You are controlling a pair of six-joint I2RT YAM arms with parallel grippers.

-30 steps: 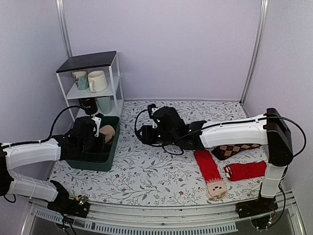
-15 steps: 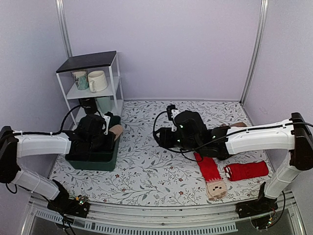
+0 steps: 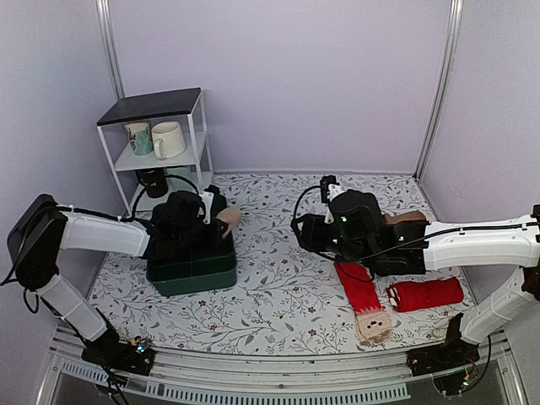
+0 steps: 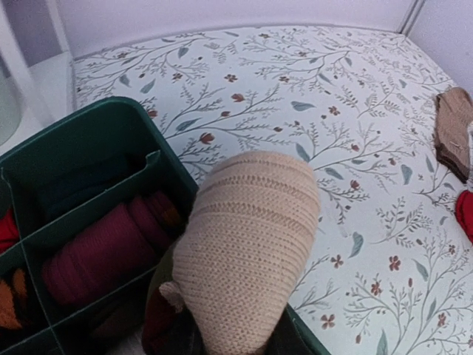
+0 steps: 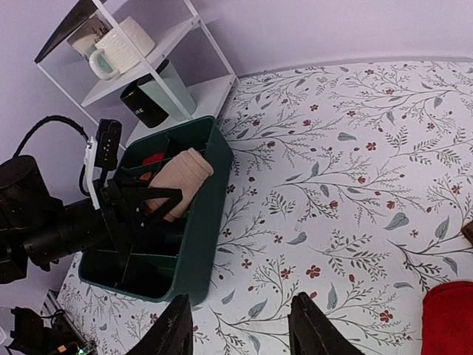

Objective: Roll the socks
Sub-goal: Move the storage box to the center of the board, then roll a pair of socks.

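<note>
Overhead, with the far wall at 12 o'clock, the left gripper [image 3: 219, 223] is clamped on the rolled tan-beige knitted socks [image 3: 229, 214], holding the ribbed bundle just above the 1 o'clock corner of the dark green plastic divided bin [image 3: 192, 274]. From the left wrist camera the roll fills the foreground, hanging over the bin's rim, with a maroon rolled sock pair [image 4: 100, 259] lying in one compartment below. Against a second ago, the left arm has swung toward 3 o'clock and the bin stands further toward 3 o'clock on the floral-print tablecloth [image 3: 270, 295], still beside the white wire shelf rack [image 3: 160, 143]. The cream ceramic mug [image 3: 169, 139] is unmoved on its shelf. The right gripper [image 5: 240, 329], fingers apart and holding nothing, hovers over bare cloth at the table's centre. Its arm has drawn back toward 3 o'clock over the same second. The flat bright red sock with a beige face-patterned end [image 3: 361, 295] lies at 5 o'clock where it was, and the bunched bright red sock [image 3: 426, 294] just beside it toward 3 o'clock has not shifted. The brown argyle sock, in plain sight earlier, is now largely hidden behind the right arm.
</note>
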